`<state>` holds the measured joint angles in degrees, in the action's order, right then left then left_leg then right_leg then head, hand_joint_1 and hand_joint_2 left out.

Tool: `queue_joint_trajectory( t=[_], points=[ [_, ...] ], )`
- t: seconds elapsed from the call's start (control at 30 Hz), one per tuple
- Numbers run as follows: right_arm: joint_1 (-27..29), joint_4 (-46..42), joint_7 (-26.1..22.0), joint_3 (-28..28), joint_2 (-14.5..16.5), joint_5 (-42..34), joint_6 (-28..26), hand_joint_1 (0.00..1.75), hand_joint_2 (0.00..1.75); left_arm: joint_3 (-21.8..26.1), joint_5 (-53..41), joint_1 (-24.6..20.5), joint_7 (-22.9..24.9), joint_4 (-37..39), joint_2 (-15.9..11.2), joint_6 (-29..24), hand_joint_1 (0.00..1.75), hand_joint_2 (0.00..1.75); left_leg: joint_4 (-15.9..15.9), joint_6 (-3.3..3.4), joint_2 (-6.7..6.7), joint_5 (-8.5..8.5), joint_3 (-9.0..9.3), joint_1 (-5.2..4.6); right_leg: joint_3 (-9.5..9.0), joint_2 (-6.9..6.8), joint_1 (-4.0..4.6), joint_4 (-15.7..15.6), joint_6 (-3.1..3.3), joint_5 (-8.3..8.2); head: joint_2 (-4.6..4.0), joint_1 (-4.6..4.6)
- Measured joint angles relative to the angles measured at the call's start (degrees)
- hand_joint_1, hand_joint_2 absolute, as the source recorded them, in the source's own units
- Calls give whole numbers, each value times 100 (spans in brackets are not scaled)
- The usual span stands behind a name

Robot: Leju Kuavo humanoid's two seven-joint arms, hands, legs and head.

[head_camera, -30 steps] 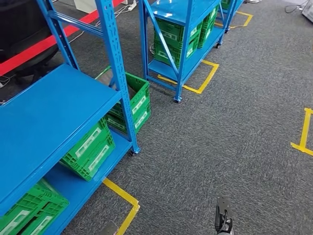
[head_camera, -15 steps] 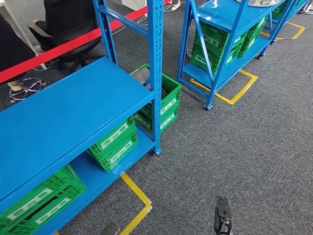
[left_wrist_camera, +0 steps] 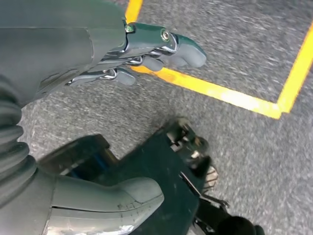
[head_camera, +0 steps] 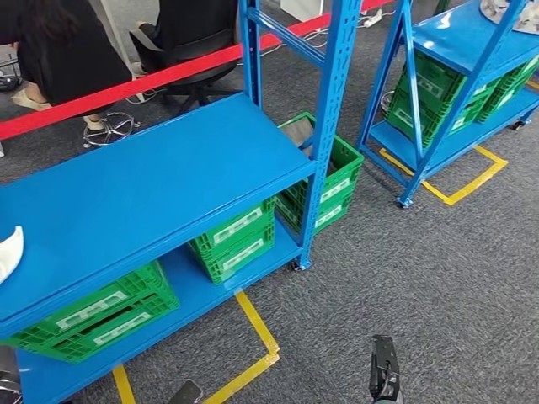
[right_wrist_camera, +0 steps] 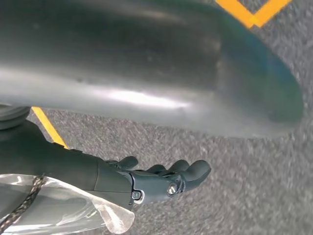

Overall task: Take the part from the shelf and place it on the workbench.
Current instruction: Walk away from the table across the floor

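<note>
Up top, head view: whole frame has swung since 1 s ago, so the camera turned, not the racks. Blue shelf now fills 9–11 o'clock; white part has just entered at 9 o'clock on its deck. Left wrist: left hand fingers apart, empty. Right wrist: right hand loosely extended, empty. Approach ongoing, grasp not started.

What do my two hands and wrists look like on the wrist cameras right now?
The left hand has dark teal-grey fingers with silver linkages and screw heads, a thick grey thumb and a grey ribbed wrist cover. The right hand has dark fingers with a screw head; clear plastic film wraps its wrist.
</note>
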<state>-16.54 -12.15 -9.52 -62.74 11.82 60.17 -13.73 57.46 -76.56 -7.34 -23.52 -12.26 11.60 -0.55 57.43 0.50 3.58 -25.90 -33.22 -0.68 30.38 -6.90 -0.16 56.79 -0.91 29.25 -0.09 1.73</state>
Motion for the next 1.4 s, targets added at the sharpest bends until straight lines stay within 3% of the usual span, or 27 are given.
queue_joint_trajectory(
  t=[0.03,0.1,0.17,0.23,0.27,0.33,0.37,0.43,0.47,0.53,0.57,0.6,0.67,0.73,0.77,0.83,0.9,0.97,1.03,1.07,1.13,1.17,1.23,1.27,1.3,1.37,1.4],
  points=[
    [-7,0,-4,2,4,0,1,0,0,0,1,11,-1,0,-3,-1,0,175,-19,35,-64,12,4,8,-3,24,-12,13,-33,29,0,0],
    [-18,0,-17,5,10,0,-2,0,0,0,2,11,-2,0,-4,-2,0,175,-60,105,-196,51,19,41,106,299,-44,267,-93,220,0,-19],
    [-2,0,-25,4,7,-1,-5,0,0,0,3,-5,-3,0,4,-2,0,175,-68,145,-336,72,6,62,454,608,-68,971,-133,575,0,-43],
    [30,0,-25,3,3,-2,-6,0,0,0,9,-2,-4,0,10,-2,0,175,-66,156,-493,77,-4,67,796,674,-75,1601,-164,765,0,-49],
    [40,0,-25,3,3,-2,-6,0,0,0,13,7,-4,0,10,-2,0,175,-63,152,-575,78,-4,70,842,681,-83,1640,-174,699,0,-48],
    [45,0,-27,3,3,-3,-6,0,0,0,19,16,-3,0,11,-2,0,175,-48,123,-744,75,2,87,621,769,-119,1100,-191,306,0,-48],
    [45,0,-30,4,3,-6,-6,0,0,0,19,14,-3,0,11,-2,0,175,-28,91,-826,68,-5,91,445,926,-149,718,-200,132,0,-50],
    [47,0,-42,5,3,-25,-13,0,0,0,26,4,-4,0,10,-2,0,175,33,7,-975,55,-59,100,186,1206,-193,207,-182,-13,0,-51],
    [50,0,-49,5,3,-39,-20,0,0,0,29,6,-5,0,9,-2,0,175,47,-40,-1046,64,-93,109,150,1260,-190,154,-152,9,0,-51],
    [50,0,-67,9,5,-57,-39,0,0,0,36,26,-5,0,4,-5,0,175,51,-123,-1151,81,-137,135,134,1133,-179,145,-72,3,0,-55],
    [45,-1,-76,14,7,-61,-49,0,0,0,36,37,-7,0,2,-8,0,175,100,-155,-1081,47,-164,133,121,1061,-178,134,-29,-5,0,-41],
    [42,-1,-85,20,9,-61,-55,0,0,0,37,39,-8,0,1,-10,0,175,251,-179,-938,-49,-232,126,105,974,-177,117,8,-9,0,-22],
    [53,-2,-95,28,12,-70,-65,0,0,0,39,24,-16,0,2,-11,0,175,889,-213,-567,-383,-522,113,75,783,-145,103,67,7,0,13],
    [69,-2,-108,28,11,-96,-74,0,0,0,42,18,-22,0,1,-10,0,175,1554,-225,-423,-631,-822,117,58,583,-104,105,100,31,0,17],
    [69,-2,-118,27,11,-115,-79,0,0,0,43,27,-23,0,-1,-10,0,175,1648,-218,-404,-615,-856,116,49,497,-89,106,108,42,0,19],
    [58,-2,-139,28,11,-146,-89,0,0,0,45,43,-26,0,-6,-11,0,175,1200,-165,-349,-308,-606,101,12,349,-62,106,114,72,0,21],
    [49,-2,-150,30,11,-169,-97,0,0,0,49,33,-32,0,-12,-14,0,175,453,-60,-110,-41,-209,34,-32,218,-29,103,97,111,0,19],
    [39,-2,-155,32,12,-182,-108,0,0,-1,51,19,-37,0,-15,-15,0,175,120,17,56,-9,-52,-33,-51,95,0,97,60,138,0,10],
    [19,-2,-155,34,24,-191,-115,0,0,-2,52,32,-37,0,-20,-16,0,175,64,59,-37,3,-52,-31,-75,-21,11,76,6,159,0,8],
    [8,-2,-157,36,29,-195,-115,0,0,-2,52,43,-38,0,-22,-17,0,175,16,83,-100,22,-30,-12,-79,29,4,94,-26,199,0,-2],
    [-11,-2,-167,38,34,-201,-115,0,0,-2,52,36,-41,0,-20,-17,0,175,-69,135,-227,69,16,38,64,326,-16,424,-86,410,0,-34],
    [-11,-2,-170,38,32,-202,-115,0,0,-2,52,24,-43,0,-15,-17,0,175,-81,147,-294,77,18,45,230,514,-31,766,-108,568,0,-55],
    [13,-2,-169,38,28,-212,-117,0,0,-2,52,13,-44,0,-6,-17,0,175,-77,158,-447,82,11,54,632,661,-52,1500,-146,807,0,-62],
    [28,-2,-172,38,26,-225,-121,0,0,-2,53,21,-44,0,-4,-17,0,175,-74,155,-525,81,14,59,752,676,-62,1661,-165,785,0,-62],
    [37,-3,-187,38,24,-250,-128,0,0,-2,57,29,-44,0,-2,-17,0,175,-69,148,-594,78,20,66,772,681,-73,1606,-182,651,0,-60],
    [33,-5,-237,38,16,-331,-162,0,0,-2,91,40,-45,0,7,-59,0,175,-42,109,-700,54,33,88,540,697,-109,955,-216,192,0,-63],
    [19,-6,-267,38,12,-374,-188,0,44,-2,120,43,-48,0,17,-124,0,175,-2,72,-737,30,26,87,390,726,-123,591,-226,37,0,-70]
  ],
)
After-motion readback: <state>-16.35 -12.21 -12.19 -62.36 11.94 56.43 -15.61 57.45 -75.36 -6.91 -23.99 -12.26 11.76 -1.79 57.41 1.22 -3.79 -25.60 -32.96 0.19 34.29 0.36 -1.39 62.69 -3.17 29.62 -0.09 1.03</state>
